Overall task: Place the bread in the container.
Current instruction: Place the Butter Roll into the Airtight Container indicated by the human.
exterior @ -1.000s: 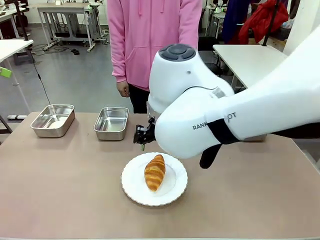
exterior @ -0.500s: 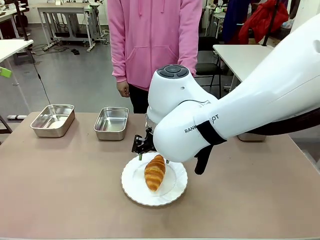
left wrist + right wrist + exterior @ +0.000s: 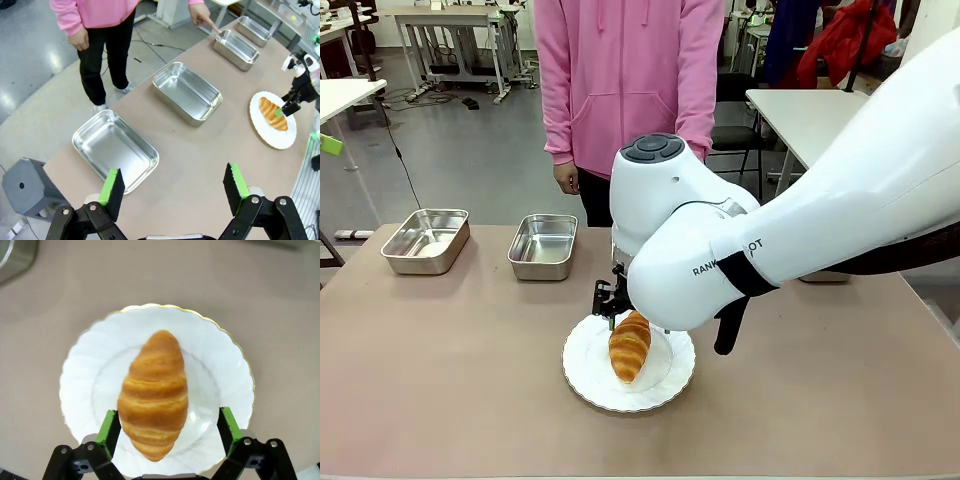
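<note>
— Hovering over the plate (image 3: 80, 385), is the right gripper (image 3: 168, 425) pinching anything?
— No. Its fingers are spread, flanking the bread (image 3: 154, 400), which lies on that plate.
— And the left gripper (image 3: 172, 187)?
— Spread too, above the table near the end tray (image 3: 115, 150). A person's hand (image 3: 202, 15) points at the container (image 3: 236, 47) farther along.

The grey floor (image 3: 470, 160) is shiny. A white desk (image 3: 810, 110) stands behind the brown table (image 3: 450, 380).
</note>
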Controlling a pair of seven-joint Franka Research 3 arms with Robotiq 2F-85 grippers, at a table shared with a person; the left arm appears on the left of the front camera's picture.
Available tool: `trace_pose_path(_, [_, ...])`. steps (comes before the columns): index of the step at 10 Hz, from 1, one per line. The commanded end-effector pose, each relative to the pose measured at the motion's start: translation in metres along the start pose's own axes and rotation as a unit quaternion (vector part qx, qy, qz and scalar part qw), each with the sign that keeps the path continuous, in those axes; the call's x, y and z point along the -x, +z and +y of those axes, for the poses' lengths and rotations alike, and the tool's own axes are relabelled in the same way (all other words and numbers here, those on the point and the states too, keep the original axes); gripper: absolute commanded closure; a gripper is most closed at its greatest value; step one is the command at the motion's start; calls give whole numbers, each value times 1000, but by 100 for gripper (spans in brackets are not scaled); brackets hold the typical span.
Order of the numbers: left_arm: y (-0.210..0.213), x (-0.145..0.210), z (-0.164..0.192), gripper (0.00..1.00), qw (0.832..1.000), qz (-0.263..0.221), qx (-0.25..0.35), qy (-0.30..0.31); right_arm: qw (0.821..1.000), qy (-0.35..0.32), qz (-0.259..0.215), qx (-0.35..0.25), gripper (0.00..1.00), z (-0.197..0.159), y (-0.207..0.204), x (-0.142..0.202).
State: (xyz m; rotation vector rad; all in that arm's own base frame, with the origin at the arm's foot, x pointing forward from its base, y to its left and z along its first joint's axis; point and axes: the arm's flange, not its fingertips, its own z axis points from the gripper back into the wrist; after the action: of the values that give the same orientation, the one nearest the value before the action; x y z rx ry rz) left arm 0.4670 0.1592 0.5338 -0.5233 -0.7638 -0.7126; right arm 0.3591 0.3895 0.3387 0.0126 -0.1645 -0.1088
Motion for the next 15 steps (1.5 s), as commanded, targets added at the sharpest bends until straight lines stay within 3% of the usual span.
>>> trace_pose_path(1, [2,-1,-1,0,1000,-4,1,-7,999,-36,-1,26,0,13,-8,1])
trace_pose_path(4, [2,-1,-1,0,1000,-4,1,-7,999,-42,-10,-3,0,18,-25,3])
trace_pose_path(8, [2,-1,-1,0,1000,-4,1,-7,998,-47,-35,-39,0,17,-11,11])
trace_pose_path(11, [2,-1,-1,0,1000,-4,1,-7,998,-41,-40,-36,0,23,-5,17])
trace_pose_path(15, [2,-1,-1,0,1000,-4,1,-7,999,-47,-10,-14,0,19,-25,8])
